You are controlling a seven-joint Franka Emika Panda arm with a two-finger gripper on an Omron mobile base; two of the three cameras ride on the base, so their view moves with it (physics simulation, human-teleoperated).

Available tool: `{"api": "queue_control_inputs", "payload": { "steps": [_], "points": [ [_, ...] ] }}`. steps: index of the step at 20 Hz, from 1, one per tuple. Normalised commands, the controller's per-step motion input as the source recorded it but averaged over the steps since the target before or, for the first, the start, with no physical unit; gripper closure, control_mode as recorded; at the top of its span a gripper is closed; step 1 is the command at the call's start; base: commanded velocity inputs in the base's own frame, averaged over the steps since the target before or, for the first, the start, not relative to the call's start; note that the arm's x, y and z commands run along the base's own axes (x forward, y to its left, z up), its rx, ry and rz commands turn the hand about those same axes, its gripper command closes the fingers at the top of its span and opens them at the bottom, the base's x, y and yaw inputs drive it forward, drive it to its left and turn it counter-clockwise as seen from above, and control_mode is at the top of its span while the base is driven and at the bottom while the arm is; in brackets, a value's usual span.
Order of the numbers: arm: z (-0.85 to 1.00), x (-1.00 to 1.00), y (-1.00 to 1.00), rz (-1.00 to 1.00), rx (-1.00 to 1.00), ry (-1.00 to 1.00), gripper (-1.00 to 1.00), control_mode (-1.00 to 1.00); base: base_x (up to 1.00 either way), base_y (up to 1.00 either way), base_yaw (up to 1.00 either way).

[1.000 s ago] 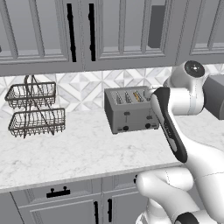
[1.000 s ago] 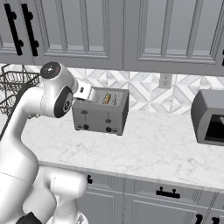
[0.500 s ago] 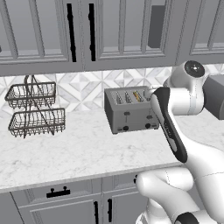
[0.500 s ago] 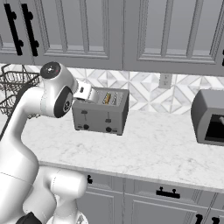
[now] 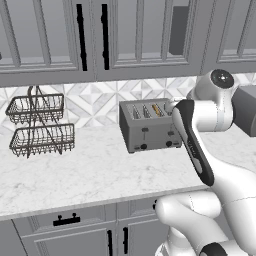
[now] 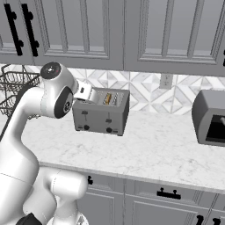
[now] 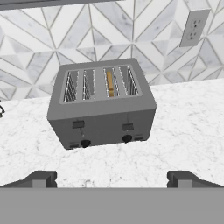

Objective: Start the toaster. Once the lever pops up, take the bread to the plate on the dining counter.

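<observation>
Since only the left lever on the toaster (image 7: 101,103) sits high on its front face and the right one has been pressed, the step in hand looks like the wait for that lever to pop up. Across the middle of the hand view the white marble counter (image 7: 192,131) runs under the toaster, which stands at the centre of that frame, well clear of the wall outlet (image 7: 191,28) at upper right. Low in the frame, the gripper (image 7: 111,178) hovers in front with its fingers spread fully apart and nothing between them. Smallest of all, the bread (image 7: 110,83) stands tan in the third slot from the left. Next, I judge, the hand must wait for the lever (image 7: 127,127) below that slot to pop up, then take the bread.
</observation>
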Motion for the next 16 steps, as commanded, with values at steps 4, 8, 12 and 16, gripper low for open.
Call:
{"api": "queue_control_inputs", "payload": {
  "steps": [4, 8, 12, 16],
  "points": [
    [0.0, 0.0, 0.0, 0.0, 0.0, 0.0, -1.0, -1.0, 0.0, 0.0, 0.0],
    [0.0, 0.0, 0.0, 0.0, 0.0, 0.0, -1.0, -1.0, 0.0, 0.0, 0.0],
    [0.0, 0.0, 0.0, 0.0, 0.0, 0.0, -1.0, -1.0, 0.0, 0.0, 0.0],
    [0.0, 0.0, 0.0, 0.0, 0.0, 0.0, -1.0, -1.0, 0.0, 0.0, 0.0]
  ]
}}
